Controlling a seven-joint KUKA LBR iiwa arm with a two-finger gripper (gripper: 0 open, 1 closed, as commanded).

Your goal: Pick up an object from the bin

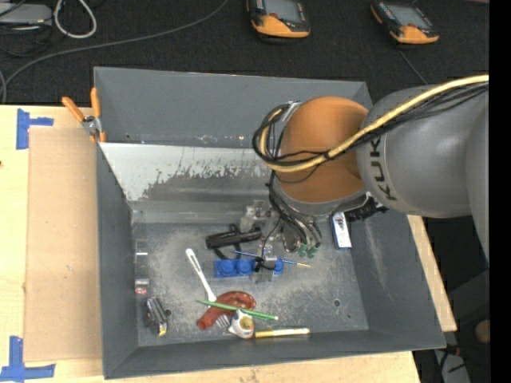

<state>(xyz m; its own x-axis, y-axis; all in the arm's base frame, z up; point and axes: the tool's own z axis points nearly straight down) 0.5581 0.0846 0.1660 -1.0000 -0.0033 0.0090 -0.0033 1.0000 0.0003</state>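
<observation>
My pincer (268,258) hangs low over the middle of the bin (168,126), at the right end of a small blue piece (233,268), lumpy, like a few knobs joined in a row. Whether the pincer is open or closed I cannot tell. Just beyond the blue piece lies a black tool (231,238), left of it a white stick (198,268), and nearer than it a red thing (227,303) crossed by a green stick (239,309).

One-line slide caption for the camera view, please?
Gripper low in the grey bin over a blue piece, a black tool beside it, white stick and red item nearer the front.
</observation>
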